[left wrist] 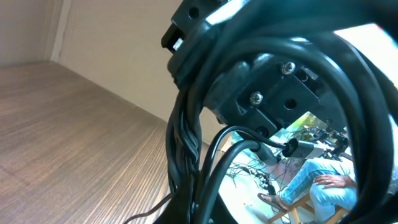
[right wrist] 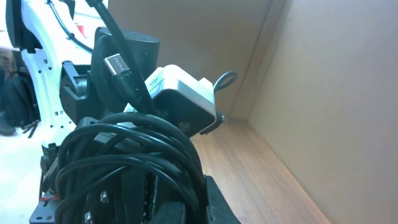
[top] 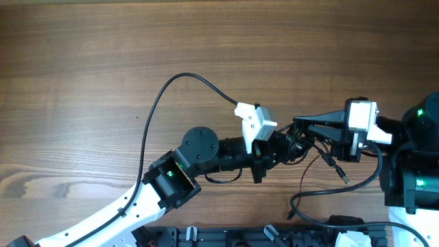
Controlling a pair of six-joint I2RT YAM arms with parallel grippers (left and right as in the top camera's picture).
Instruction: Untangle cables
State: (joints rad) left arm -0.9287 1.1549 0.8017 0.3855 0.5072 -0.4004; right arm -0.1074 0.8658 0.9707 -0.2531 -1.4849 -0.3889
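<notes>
The cables (top: 302, 147) are a bunch of thin black cords held above the wooden table (top: 103, 82) between both grippers. My left gripper (top: 284, 147) reaches in from the left and is shut on the bunch. My right gripper (top: 300, 125) reaches in from the right and is also shut on it. One cord hangs down with a plug end (top: 341, 173). In the left wrist view the cords (left wrist: 186, 143) run into my jaws (left wrist: 200, 211), with the right gripper (left wrist: 267, 93) close ahead. In the right wrist view coiled loops (right wrist: 124, 155) fill my jaws (right wrist: 186, 208), and a silver USB plug (right wrist: 118, 65) sticks up.
A thicker black arm cable (top: 164, 89) arcs over the table left of centre. Another cord loops toward the front edge (top: 296, 204). A black rail (top: 226, 237) runs along the front. The right arm base (top: 411, 171) stands at the right. A wall (right wrist: 323, 74) borders the table.
</notes>
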